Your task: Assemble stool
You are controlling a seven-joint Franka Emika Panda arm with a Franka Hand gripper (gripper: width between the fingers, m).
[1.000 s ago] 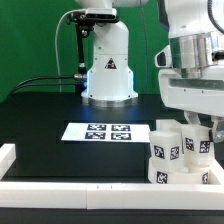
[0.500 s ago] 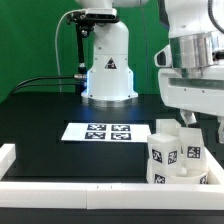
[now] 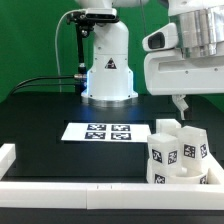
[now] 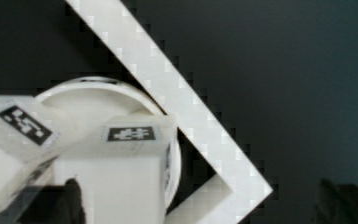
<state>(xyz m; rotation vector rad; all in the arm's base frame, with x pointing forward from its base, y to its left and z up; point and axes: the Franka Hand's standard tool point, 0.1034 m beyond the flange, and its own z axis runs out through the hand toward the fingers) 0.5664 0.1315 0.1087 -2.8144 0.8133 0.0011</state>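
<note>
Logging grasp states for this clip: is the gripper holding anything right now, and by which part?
Nothing is held. The gripper hangs open above the stool, clear of its legs.

I saw the stool (image 3: 178, 153) standing right of the marker board (image 3: 107, 131) in the exterior view, just behind the border rail (image 3: 80, 191).
</note>
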